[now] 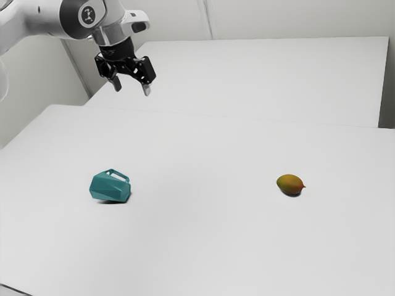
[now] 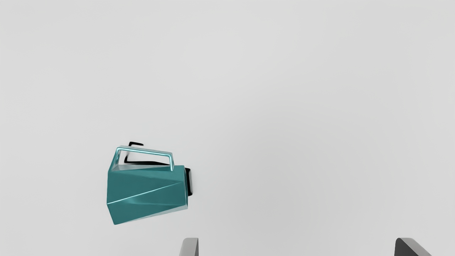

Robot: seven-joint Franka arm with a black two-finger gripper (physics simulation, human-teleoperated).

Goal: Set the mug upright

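The gripper (image 1: 131, 88) hangs high above the table at the upper left of the exterior view, its two fingers apart with nothing between them. A teal faceted mug (image 1: 110, 187) lies on its side on the table, well below the gripper, its handle on the upper side. From the wrist view, the mug (image 2: 145, 193) lies beyond the fingertips of the open gripper (image 2: 296, 245), off toward one finger's side and not between them. Its opening cannot be made out.
A mango-like fruit (image 1: 290, 184) rests on the white table (image 1: 197, 246), toward the exterior view's right. Behind the table stands another white surface (image 1: 247, 80), with pale walls around.
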